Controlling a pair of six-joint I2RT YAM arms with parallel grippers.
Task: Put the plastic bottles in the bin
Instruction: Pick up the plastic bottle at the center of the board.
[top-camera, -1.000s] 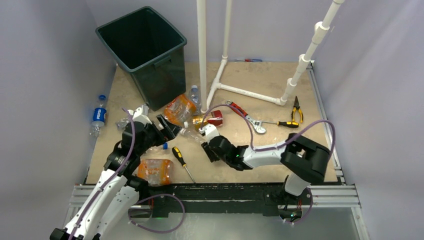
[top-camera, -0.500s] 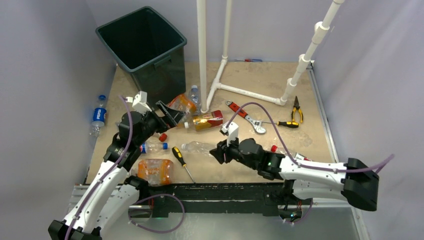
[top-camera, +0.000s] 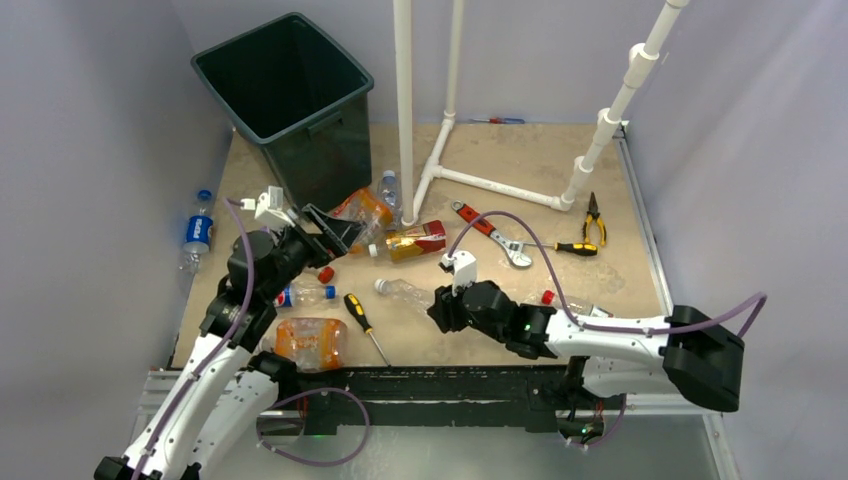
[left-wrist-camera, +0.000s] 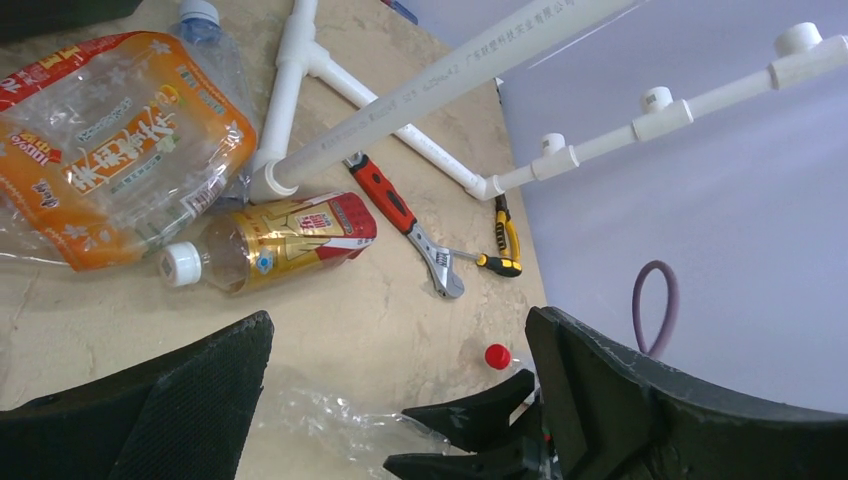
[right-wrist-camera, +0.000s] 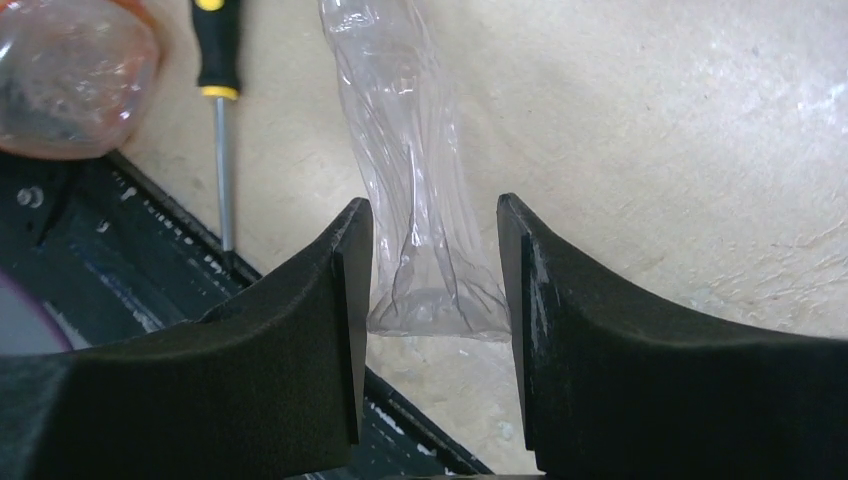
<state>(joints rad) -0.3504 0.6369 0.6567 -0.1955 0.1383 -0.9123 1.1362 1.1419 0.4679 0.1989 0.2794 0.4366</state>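
right wrist: clear bottle (right-wrist-camera: 415, 200) neck cut off by top edge | screwdriver (right-wrist-camera: 215, 60) handle cropped likewise | fingers (right-wrist-camera: 300, 350) gripping or merely beside bottle base: unclear | left wrist: orange-label bottle (left-wrist-camera: 110, 150) cropped at left edge

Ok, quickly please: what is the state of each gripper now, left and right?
Left gripper: open wide, holding nothing.
Right gripper: jaws closed on the base of the clear crushed bottle.

clear crushed plastic bottle (right-wrist-camera: 400, 100) fills the gap between the fingers of the right gripper (right-wrist-camera: 430, 205); black-and-yellow-handled screwdriver (right-wrist-camera: 215, 60) close on one side, bare tan tabletop (right-wrist-camera: 700, 120) on the other.
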